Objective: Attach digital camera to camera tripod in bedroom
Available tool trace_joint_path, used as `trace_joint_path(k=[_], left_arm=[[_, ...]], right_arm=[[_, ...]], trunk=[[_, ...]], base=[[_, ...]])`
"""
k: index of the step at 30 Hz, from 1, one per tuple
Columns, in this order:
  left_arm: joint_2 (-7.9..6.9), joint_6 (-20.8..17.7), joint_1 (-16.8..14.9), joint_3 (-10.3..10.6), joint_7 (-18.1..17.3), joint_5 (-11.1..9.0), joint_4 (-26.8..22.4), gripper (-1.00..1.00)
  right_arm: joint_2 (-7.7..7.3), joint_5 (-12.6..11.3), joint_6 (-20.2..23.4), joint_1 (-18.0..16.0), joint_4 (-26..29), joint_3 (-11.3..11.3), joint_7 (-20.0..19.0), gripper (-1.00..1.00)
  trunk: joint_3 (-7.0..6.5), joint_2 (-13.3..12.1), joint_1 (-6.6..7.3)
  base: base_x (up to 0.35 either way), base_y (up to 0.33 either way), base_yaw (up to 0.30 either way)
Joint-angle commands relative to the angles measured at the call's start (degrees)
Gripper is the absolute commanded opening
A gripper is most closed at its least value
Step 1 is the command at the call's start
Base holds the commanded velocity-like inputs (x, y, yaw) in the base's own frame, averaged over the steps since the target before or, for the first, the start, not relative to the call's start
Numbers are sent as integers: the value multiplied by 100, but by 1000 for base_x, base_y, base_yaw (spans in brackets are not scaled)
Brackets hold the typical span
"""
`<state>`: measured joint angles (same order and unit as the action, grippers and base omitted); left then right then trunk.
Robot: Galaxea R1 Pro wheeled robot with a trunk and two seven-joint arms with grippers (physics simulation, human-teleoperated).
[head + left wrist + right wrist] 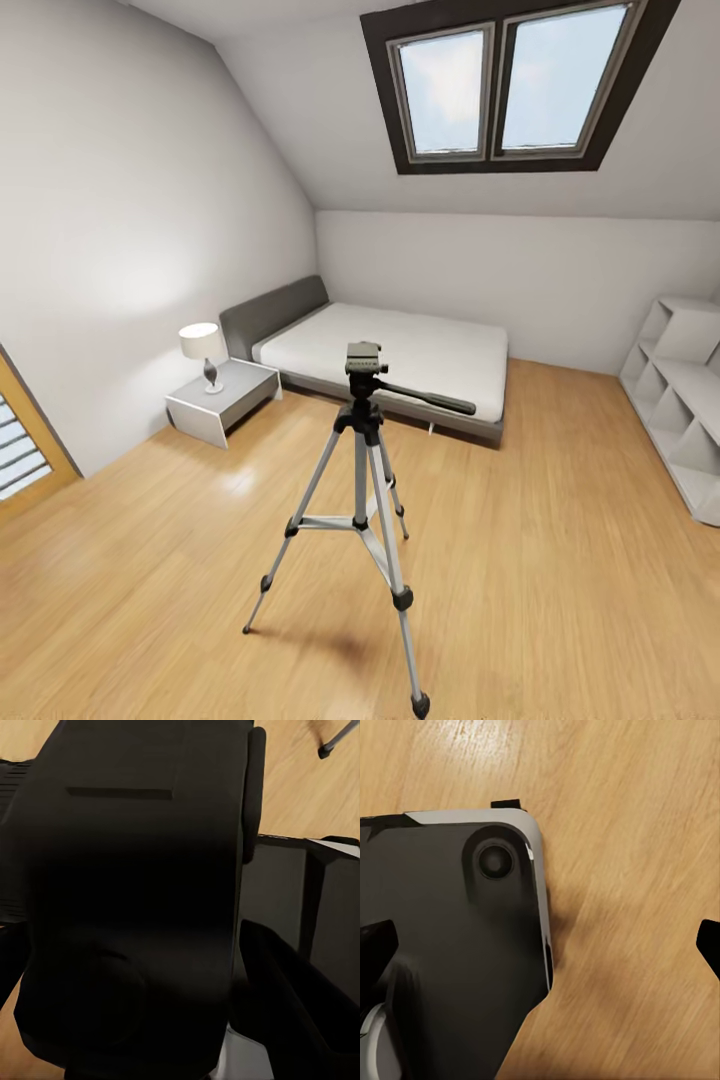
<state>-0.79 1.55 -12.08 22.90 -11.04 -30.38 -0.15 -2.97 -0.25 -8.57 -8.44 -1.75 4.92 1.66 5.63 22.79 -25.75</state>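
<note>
Attic bedroom (300, 200) it was, pale wood floor (560, 560) all around, and the camera tripod (362, 480) stood mid-floor, well short of the bed's (400, 360) foot edge. Thin legs, top-heavy, likely light and tippy; I judged the head plate (364, 357) the spot to work, not the long pan handle (430, 397). Open floor on every side, shelves (680, 400) far right, nightstand (222, 398) left. A black bulk, possibly the digital camera (135, 907), crowded the left wrist view. Either hand's grip: couldn't tell.
</note>
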Motion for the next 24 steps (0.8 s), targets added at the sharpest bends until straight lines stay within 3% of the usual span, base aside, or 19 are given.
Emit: trace_joint_path(k=[1, 24], left_arm=[[-1, 16, -5, 48, -30, -47, 6, -100], [-9, 19, -5, 48, -30, -47, 6, -100]], right_arm=[[-1, -2, -40, -9, -19, 44, 1, 100], [-1, 4, -40, -9, -19, 44, 1, 100]], trunk=[[21, 13, -3], [232, 13, -3]], base=[[0, 0, 0], [0, 0, 0]])
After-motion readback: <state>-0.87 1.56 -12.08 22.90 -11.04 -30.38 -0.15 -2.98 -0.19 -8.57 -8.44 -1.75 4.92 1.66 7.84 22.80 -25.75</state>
